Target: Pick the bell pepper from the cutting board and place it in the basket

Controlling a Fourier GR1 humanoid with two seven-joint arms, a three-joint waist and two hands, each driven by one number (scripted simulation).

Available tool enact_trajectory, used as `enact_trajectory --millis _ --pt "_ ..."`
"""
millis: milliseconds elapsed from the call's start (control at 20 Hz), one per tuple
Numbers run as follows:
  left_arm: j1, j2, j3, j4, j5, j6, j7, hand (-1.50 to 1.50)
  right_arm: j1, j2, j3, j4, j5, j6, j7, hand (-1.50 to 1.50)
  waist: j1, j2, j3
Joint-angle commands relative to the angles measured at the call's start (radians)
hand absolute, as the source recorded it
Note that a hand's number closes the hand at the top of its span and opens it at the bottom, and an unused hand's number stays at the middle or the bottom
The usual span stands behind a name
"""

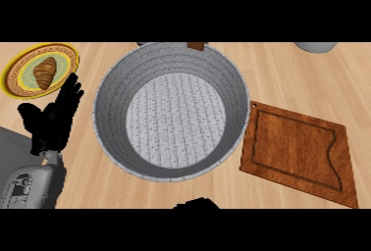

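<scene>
Left hand [52, 117]: open, fingers straight and pointing up, holding nothing, resting at the view's left.
Plate [16, 66]: just above the left hand's fingertips, yellow-rimmed, carrying a croissant [45, 72].
Basket [109, 98]: directly right of the left hand, large, grey, woven, nothing visible inside.
Cutting board [297, 147]: beside the basket, on its right, brown wood, top bare.
Dark shape [196, 204]: at the lower edge below the basket, possibly the right hand; its fingers cannot be made out.
Bell pepper: not visible anywhere.

Basket [116, 88] mouth unobstructed; cutting board [297, 147] just beside.
</scene>
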Motion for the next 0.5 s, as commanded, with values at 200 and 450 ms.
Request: enact_trajectory --millis 200,450 --pt "0.038 0.017 0.03 0.0 0.006 0.0 -0.017 0.0 0.083 0.031 0.481 -0.235 0.16 -0.335 0.266 1.5 -0.037 0.007 0.004" --pt "0.033 0.017 0.024 -0.057 0.003 0.012 0.034 0.0 -0.026 0.03 0.487 -0.361 0.233 -0.328 0.523 1.5 -0.035 0.005 0.003"
